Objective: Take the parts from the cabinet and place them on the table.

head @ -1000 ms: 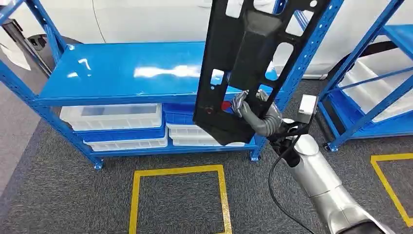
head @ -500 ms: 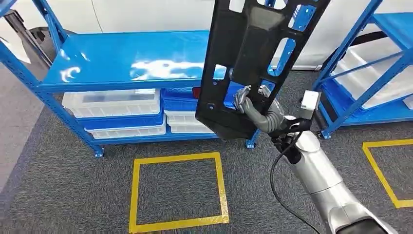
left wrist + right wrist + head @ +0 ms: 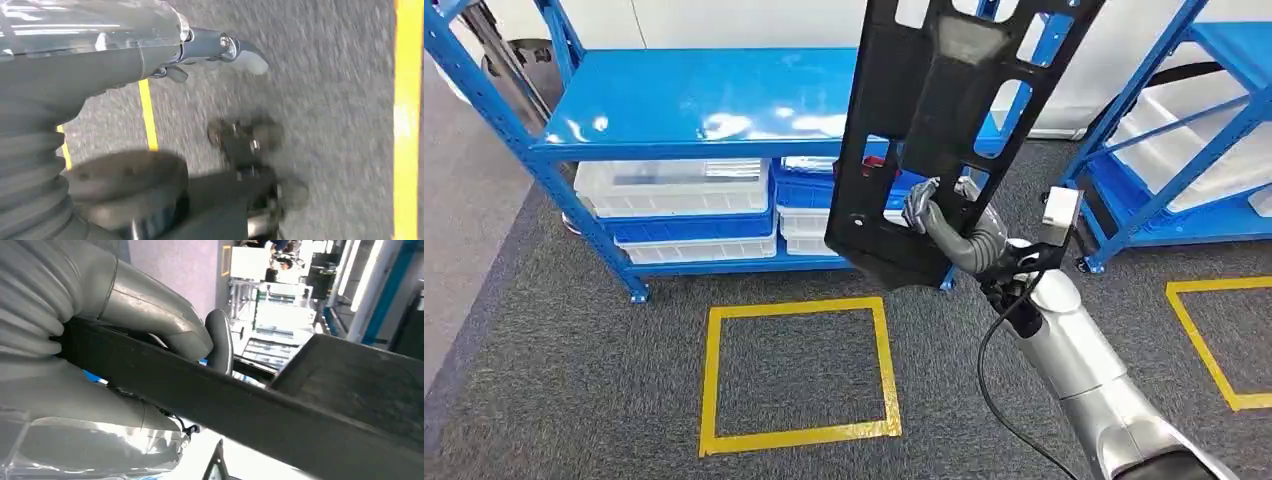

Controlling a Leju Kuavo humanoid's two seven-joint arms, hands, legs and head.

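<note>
A: While the right hand [image 3: 934, 215] clamps the black panel [image 3: 944, 130], which rises above it, what step?

B: Carrying, I judge. Cabinet [image 3: 694, 110] beyond the hand. Next: find the table. Left hand [image 3: 200, 47]: open and empty.

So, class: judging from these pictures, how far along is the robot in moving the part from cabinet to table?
Done: the black part is off the blue cabinet, lifted in front of it.
In hand: the right robot hand grips its lower end, holding it upright.
Left: setting it on the table, which is not in the pictures.
</note>
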